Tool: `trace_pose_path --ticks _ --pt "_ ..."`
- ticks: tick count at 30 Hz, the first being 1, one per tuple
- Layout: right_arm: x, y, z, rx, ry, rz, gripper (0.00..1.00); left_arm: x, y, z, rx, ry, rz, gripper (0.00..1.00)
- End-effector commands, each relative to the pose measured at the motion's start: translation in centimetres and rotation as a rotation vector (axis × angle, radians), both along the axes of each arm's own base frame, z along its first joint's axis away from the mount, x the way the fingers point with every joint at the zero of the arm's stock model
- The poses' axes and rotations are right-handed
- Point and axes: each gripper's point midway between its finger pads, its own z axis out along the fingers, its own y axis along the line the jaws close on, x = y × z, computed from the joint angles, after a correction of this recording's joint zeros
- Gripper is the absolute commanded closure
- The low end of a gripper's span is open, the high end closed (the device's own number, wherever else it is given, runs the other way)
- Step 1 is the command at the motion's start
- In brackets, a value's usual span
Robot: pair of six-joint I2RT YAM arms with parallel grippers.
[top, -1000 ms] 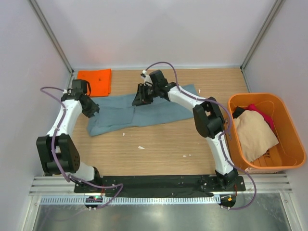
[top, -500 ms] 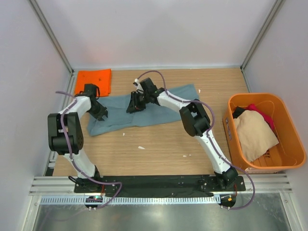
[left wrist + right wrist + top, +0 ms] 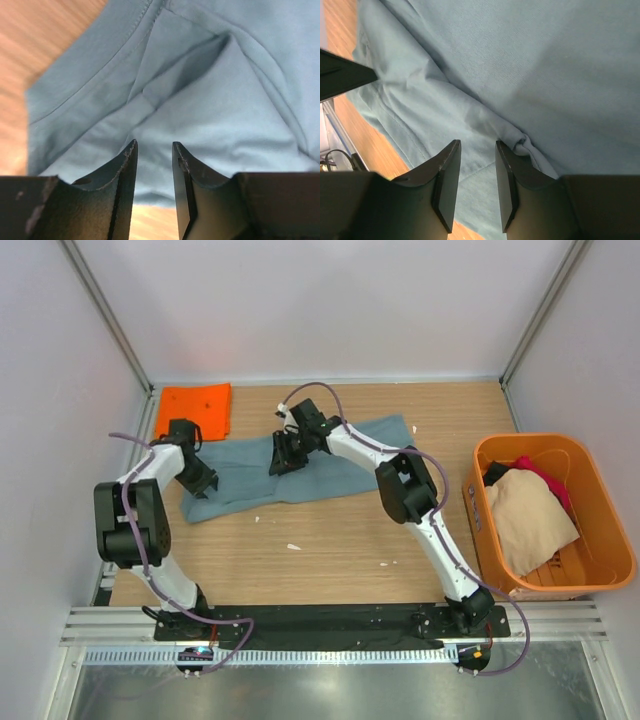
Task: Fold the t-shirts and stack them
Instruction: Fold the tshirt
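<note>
Left hand [image 3: 154,146] and right hand [image 3: 478,144] hover narrowly parted, holding nothing, over the grey-blue t-shirt [image 3: 245,480]; I judge it light and limp, best pinched at a hem.

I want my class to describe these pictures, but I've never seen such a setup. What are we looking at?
Two robot arms are bolted at the near edge of a wooden table. The wide picture looks down from above; the close-ups come from a camera on each wrist. A grey-blue t-shirt lies spread out, a folded orange t-shirt sits far left, and an orange tub on the right holds beige cloth and red cloth. The left tool and right tool hang slightly open over the grey-blue t-shirt, holding nothing.
</note>
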Motion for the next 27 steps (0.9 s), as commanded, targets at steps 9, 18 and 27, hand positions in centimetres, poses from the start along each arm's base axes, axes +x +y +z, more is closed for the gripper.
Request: trace_pose_path --ticks 9,18,27 --pt "-5.1 3.3 8.6 0.166 -0.003 0.082 0.6 -3.6 0.4 5.0 0.024 -0.123 0.005 0.65" --pt "-6.9 5.7 5.1 0.273 0.166 0.111 0.79 -4.5 3.6 -0.6 0.028 -0.008 0.075 0.72" --pt "-7.6 1.1 -1.2 0.21 0.267 0.05 0.84 -6.6 6.1 -2.3 0.066 0.104 0.119 0.74"
